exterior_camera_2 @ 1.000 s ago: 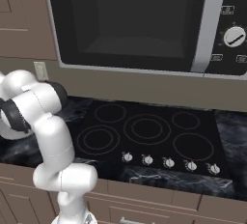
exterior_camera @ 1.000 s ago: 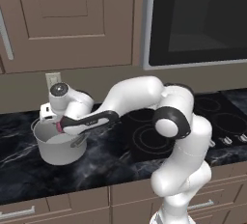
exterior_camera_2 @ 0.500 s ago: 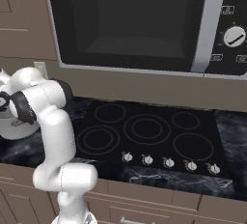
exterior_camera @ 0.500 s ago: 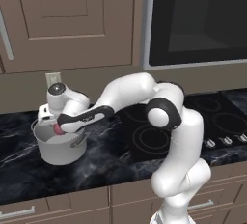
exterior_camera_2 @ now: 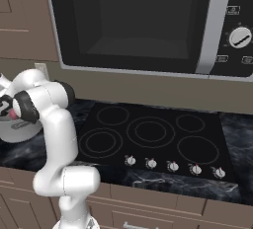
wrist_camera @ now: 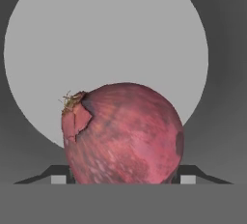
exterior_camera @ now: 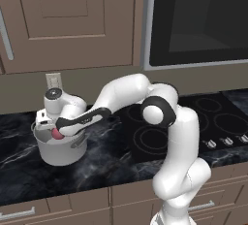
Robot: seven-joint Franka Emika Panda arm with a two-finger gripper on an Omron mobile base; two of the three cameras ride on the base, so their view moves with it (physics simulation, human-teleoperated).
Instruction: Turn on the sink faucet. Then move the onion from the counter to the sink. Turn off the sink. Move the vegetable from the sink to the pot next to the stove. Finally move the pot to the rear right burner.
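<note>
One onion (wrist_camera: 123,133) clenched in gripper (exterior_camera: 55,133) inside pot (exterior_camera: 60,152); wall outlet (exterior_camera: 53,80) behind, stove (exterior_camera_2: 148,134) right

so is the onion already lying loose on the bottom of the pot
No, in the hand view the onion sits between the pincer fingertips, above the pot floor.

The left base view looks forward and down from behind the arm's left, at medium range, with the pot (exterior_camera: 60,146) at 9 o'clock, the stove (exterior_camera: 193,122) at 3 o'clock and the cabinets at 12 o'clock. The right base view looks forward and down from behind the arm's right, centring the stove (exterior_camera_2: 150,134) under the microwave (exterior_camera_2: 148,23); both views share the cooktop, the counter (exterior_camera_2: 237,134) and the pot (exterior_camera_2: 15,129), here at 9 o'clock. The hand view looks straight down into the pot (wrist_camera: 106,39) at close range, the onion (wrist_camera: 123,133) at 6 o'clock.
</note>
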